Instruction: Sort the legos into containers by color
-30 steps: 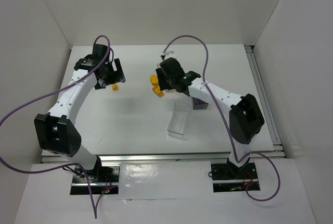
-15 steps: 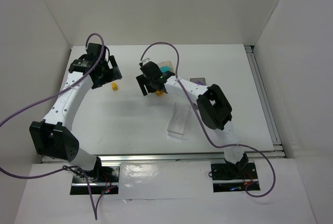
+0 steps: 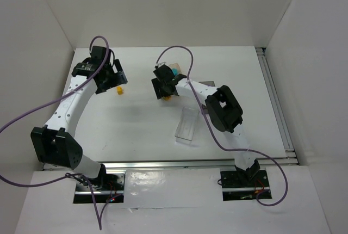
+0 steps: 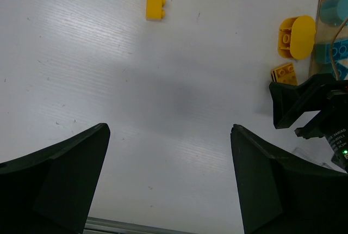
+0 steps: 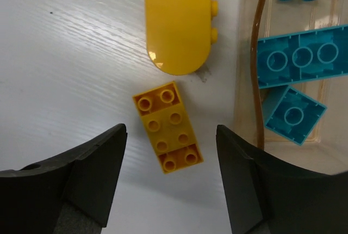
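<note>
My right gripper [image 3: 163, 87] [image 5: 170, 134] is open and hovers just above a yellow studded brick [image 5: 167, 128] [image 3: 167, 97], its jaws on either side of it and not touching. A rounded yellow brick [image 5: 178, 22] lies just beyond it. The tan box [image 5: 246, 87] [image 3: 175, 66] on the right holds teal bricks [image 5: 302, 57]. My left gripper [image 3: 107, 79] [image 4: 169, 130] is open and empty over bare table. A small yellow brick [image 4: 155, 5] [image 3: 119, 90] lies ahead of it. The clear box [image 3: 187, 125] stands empty at mid-table. The dark grey box is mostly hidden by my right arm.
The left wrist view also shows the rounded yellow brick [image 4: 296, 35], the studded yellow brick [image 4: 285, 74] and the right gripper's black body [image 4: 307, 106]. White walls enclose the table. A metal rail [image 3: 274, 103] runs along the right edge.
My right gripper swung left across the table, then settled back a little to the right over the yellow studded brick. My left gripper drew slightly back and left, then held still.
</note>
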Tool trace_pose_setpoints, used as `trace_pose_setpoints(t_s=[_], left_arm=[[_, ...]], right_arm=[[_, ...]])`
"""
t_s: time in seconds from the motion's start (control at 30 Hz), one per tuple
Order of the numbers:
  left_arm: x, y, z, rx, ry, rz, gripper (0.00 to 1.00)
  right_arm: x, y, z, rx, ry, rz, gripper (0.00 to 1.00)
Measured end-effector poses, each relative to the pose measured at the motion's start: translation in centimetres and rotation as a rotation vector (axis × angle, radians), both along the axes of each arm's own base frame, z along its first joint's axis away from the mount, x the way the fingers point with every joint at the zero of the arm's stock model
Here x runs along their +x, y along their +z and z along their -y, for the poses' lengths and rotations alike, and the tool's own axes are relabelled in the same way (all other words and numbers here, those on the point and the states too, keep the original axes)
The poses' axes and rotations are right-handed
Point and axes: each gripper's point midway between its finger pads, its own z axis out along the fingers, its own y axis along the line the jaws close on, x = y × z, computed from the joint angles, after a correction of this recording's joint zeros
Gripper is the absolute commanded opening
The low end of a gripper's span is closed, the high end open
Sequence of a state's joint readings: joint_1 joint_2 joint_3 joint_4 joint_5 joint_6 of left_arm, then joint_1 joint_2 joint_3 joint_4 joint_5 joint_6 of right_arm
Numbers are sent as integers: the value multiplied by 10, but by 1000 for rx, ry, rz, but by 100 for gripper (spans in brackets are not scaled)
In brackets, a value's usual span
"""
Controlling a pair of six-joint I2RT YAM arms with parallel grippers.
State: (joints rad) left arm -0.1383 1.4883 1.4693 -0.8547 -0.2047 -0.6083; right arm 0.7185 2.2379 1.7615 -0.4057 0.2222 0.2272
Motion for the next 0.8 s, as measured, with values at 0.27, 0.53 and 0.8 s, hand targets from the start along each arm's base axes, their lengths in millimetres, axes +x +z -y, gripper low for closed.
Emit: trace_pose_setpoints(t_s=[0.27, 0.53, 0.8], left_arm=[[0, 0, -2, 0, 5, 0, 100], [0, 0, -2, 0, 5, 0, 100], [2, -4, -1, -1, -1, -8, 100]], right_arm=[[-3, -16, 3, -8, -3, -33, 45], [-6, -16, 2, -15, 10, -31, 39], [-59, 43, 51, -9, -37, 27, 39]])
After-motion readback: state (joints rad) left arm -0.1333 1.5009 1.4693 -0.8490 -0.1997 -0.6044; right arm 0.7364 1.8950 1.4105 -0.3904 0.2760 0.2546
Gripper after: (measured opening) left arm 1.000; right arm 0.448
